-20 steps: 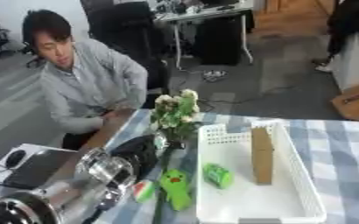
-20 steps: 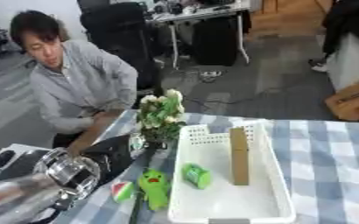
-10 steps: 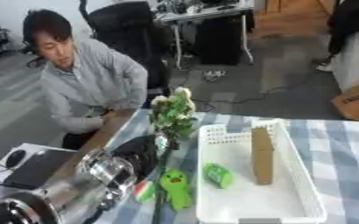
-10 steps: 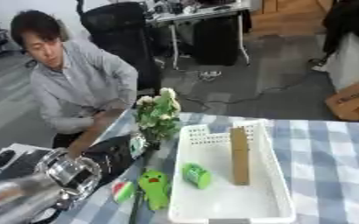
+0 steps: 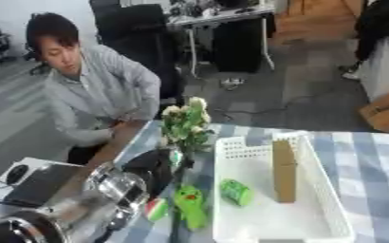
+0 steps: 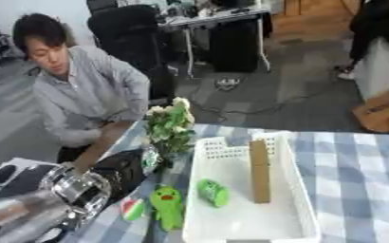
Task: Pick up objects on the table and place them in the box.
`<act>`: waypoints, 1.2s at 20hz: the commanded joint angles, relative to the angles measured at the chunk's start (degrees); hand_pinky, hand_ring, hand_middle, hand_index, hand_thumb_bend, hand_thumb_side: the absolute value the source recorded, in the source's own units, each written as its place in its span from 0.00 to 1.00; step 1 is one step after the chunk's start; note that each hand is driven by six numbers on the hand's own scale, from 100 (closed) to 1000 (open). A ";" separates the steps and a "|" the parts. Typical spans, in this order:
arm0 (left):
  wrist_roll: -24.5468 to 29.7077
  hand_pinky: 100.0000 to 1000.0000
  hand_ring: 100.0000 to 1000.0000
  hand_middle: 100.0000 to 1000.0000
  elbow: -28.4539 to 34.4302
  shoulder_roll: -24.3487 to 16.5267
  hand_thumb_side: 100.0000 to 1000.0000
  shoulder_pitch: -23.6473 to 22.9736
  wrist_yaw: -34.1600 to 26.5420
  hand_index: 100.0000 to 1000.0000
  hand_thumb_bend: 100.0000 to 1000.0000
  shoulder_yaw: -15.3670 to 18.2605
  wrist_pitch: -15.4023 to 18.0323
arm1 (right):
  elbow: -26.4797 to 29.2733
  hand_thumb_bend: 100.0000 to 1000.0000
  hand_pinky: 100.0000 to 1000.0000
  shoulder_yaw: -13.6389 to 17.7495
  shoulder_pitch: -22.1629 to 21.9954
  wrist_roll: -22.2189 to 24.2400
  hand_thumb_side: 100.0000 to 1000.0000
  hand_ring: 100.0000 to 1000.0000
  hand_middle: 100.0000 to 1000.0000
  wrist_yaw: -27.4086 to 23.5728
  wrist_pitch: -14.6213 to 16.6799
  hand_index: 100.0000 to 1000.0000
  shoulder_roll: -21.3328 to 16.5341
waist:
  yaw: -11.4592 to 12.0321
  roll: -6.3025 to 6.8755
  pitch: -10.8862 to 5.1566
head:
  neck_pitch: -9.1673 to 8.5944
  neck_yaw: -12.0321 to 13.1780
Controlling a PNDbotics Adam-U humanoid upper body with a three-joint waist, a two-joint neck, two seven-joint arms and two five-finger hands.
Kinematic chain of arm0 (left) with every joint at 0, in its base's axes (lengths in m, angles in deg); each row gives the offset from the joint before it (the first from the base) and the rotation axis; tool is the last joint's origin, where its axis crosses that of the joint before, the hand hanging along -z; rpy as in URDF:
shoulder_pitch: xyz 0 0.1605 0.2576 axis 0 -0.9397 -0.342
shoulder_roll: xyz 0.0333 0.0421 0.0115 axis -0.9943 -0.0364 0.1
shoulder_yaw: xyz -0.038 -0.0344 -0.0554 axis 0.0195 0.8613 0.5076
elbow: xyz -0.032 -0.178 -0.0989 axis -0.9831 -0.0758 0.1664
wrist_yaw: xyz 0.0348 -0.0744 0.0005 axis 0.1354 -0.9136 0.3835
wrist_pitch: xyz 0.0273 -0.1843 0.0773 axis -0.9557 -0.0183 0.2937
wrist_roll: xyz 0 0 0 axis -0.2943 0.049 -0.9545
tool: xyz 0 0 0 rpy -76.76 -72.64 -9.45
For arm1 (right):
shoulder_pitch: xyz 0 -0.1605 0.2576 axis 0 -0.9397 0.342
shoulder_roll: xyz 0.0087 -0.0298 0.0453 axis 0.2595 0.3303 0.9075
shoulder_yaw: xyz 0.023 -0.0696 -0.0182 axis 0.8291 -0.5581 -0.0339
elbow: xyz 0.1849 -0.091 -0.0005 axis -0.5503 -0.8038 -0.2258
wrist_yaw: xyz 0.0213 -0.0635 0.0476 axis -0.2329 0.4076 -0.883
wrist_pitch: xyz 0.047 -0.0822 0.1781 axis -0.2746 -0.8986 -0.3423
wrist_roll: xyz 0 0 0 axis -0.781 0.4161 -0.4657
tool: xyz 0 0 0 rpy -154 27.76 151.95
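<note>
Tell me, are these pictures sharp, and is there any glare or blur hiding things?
Both eye views are soft all over. In the left eye view the silver arm joint catches bright highlights and fills the lower left corner, out of focus. The flowers, green toy and white box read by colour and shape only. In the right eye view the lighting is even, without hard shadows; the hands cannot be made out.

There was 1 white box (image 5: 312, 163) on the checked table (image 5: 372, 156), holding 2 things: 1 green can (image 5: 235, 191) and 1 upright brown block (image 5: 284, 170). Outside it lay 1 green toy (image 5: 190, 207), 1 watermelon-slice piece (image 5: 155, 209) and 1 bunch of flowers (image 5: 185, 124).
</note>
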 commanded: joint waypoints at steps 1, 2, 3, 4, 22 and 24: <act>1.76 0.07 0.12 0.07 0.15 -1.77 0.64 0.89 1.27 0.34 0.24 0.02 0.64 | 0.86 0.00 0.76 0.32 1.14 0.20 0.18 0.73 0.61 -0.28 0.08 0.64 -1.16 | 0.03 0.45 0.41 | -0.54 0.23; 2.21 0.04 0.10 0.05 0.20 -1.79 0.61 0.92 1.51 0.31 0.21 0.06 0.80 | 0.86 0.00 0.76 0.33 1.16 0.16 0.18 0.73 0.61 -0.30 0.08 0.64 -1.18 | 0.03 0.47 0.41 | -0.56 0.25; 2.57 0.04 0.10 0.05 0.27 -1.81 0.61 0.95 1.73 0.31 0.21 0.09 0.90 | 0.86 0.00 0.76 0.33 1.18 0.11 0.18 0.73 0.61 -0.31 0.09 0.64 -1.20 | 0.04 0.48 0.41 | -0.58 0.26; 2.81 0.00 0.06 0.01 0.38 -1.85 0.56 0.98 1.88 0.27 0.12 0.15 0.97 | 0.86 0.00 0.76 0.32 1.18 0.08 0.18 0.73 0.61 -0.32 0.07 0.64 -1.22 | 0.04 0.50 0.39 | -0.60 0.22; 4.04 0.00 0.00 0.00 2.46 -2.33 0.31 1.77 1.40 0.24 0.00 0.40 2.63 | 0.86 0.00 0.76 0.04 1.01 0.05 0.18 0.73 0.61 -0.60 -0.28 0.64 -1.61 | 0.49 0.69 -0.46 | -0.20 -0.34; 3.59 0.00 0.00 0.00 2.72 -2.45 0.30 1.93 1.21 0.24 0.00 0.40 2.59 | 0.86 0.00 0.76 0.01 0.99 0.06 0.18 0.73 0.61 -0.66 -0.34 0.64 -1.65 | 0.54 0.71 -0.59 | -0.21 -0.35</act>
